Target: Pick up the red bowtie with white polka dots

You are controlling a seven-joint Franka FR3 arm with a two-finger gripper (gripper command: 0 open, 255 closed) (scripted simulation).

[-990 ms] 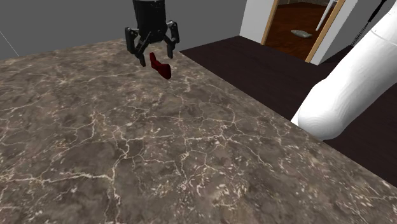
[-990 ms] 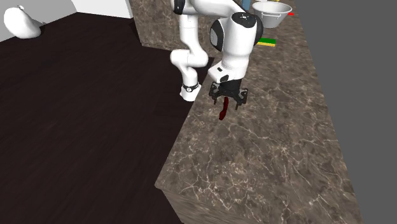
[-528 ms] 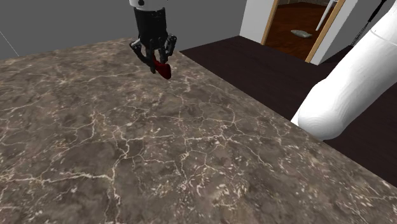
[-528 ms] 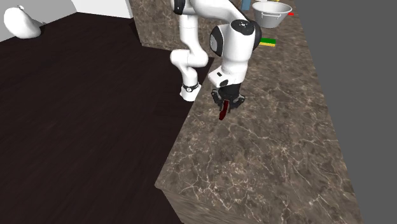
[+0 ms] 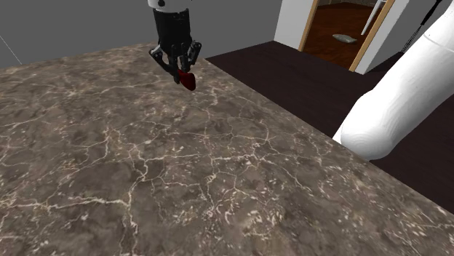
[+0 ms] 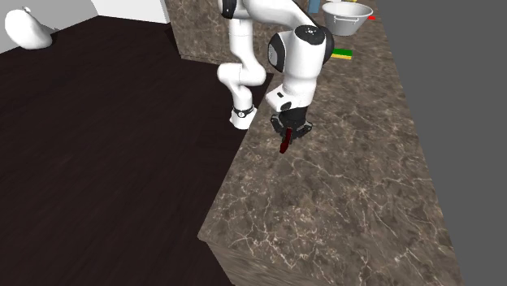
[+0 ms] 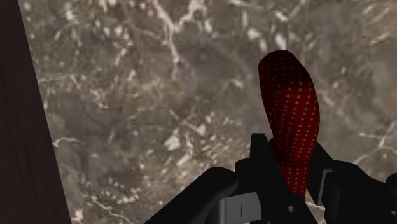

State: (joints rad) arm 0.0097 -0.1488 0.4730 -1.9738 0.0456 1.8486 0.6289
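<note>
The red bowtie (image 7: 289, 114) with small white dots stands on edge between my two black fingers (image 7: 264, 159), which clasp its lower part. In the shoulder view my gripper (image 5: 182, 70) is at the far end of the brown marble counter (image 5: 145, 167), shut on the dark red bowtie (image 5: 188, 80), whose tip sticks out below the fingers near the surface. The second exterior view shows the gripper (image 6: 288, 136) with the bowtie (image 6: 284, 145) close to the counter's edge toward the dark floor.
The counter's edge (image 5: 291, 120) drops to a dark wooden floor (image 6: 106, 154). A grey bowl (image 6: 348, 16) and a flat green and yellow item (image 6: 341, 54) lie at the counter's far end in the second exterior view. An open doorway (image 5: 342, 29) stands beyond the floor.
My fingers went from wide open around the bowtie to shut on it. The gripper has barely moved over the last half second.
</note>
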